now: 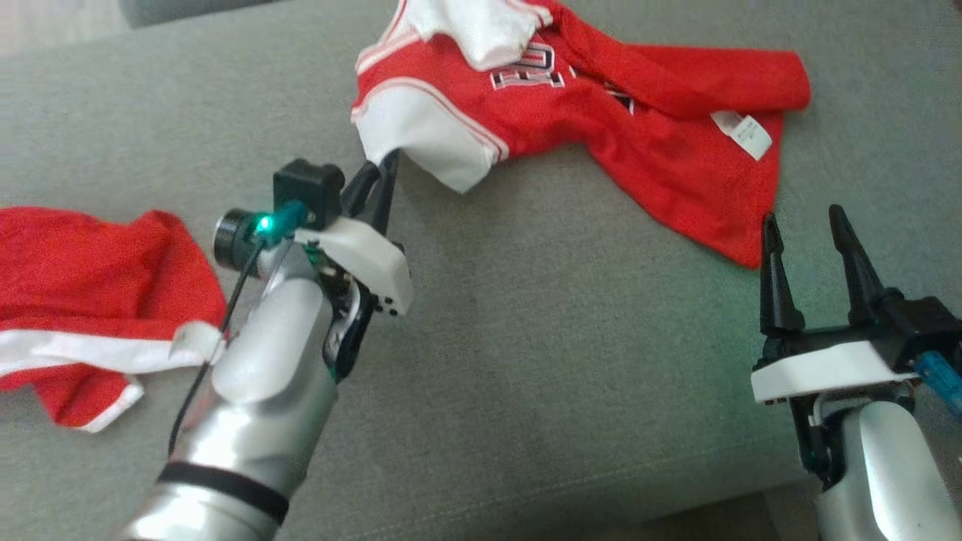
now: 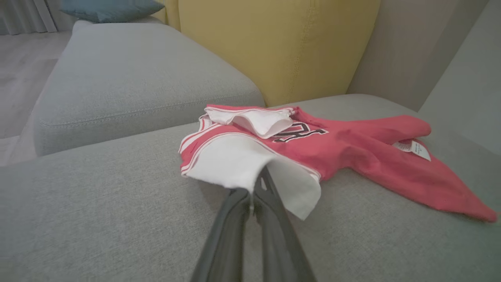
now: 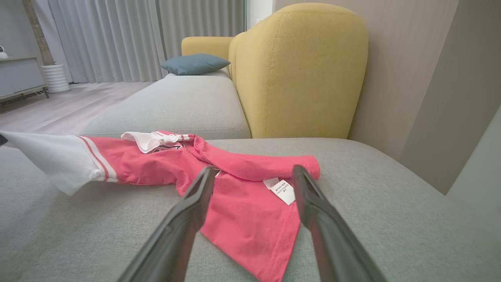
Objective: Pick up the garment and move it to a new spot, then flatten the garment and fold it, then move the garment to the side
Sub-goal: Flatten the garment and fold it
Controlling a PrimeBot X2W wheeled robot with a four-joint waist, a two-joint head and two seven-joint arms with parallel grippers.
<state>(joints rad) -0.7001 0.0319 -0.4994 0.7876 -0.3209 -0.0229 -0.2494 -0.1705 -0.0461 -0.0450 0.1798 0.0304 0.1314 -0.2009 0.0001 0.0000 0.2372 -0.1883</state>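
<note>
The garment [image 1: 661, 128] is a red jersey with white sleeves and black lettering, lying crumpled on the far part of the grey sofa seat [image 1: 564, 338]. My left gripper [image 1: 387, 161] is shut on the edge of its white sleeve [image 1: 428, 135], which is lifted a little off the seat. In the left wrist view the two fingers meet at the left gripper [image 2: 256, 184], under the white sleeve [image 2: 235, 164]. My right gripper [image 1: 808, 225] stands open just short of the garment's red hem, holding nothing. In the right wrist view, the right gripper [image 3: 254, 169] points at the garment [image 3: 242, 211].
A second red cloth with a white band [image 1: 83, 300] lies at the seat's left. A yellow backrest [image 3: 297, 70] rises behind the garment, and a blue cushion [image 3: 194, 63] sits farther along. The seat's front edge runs along the bottom right of the head view.
</note>
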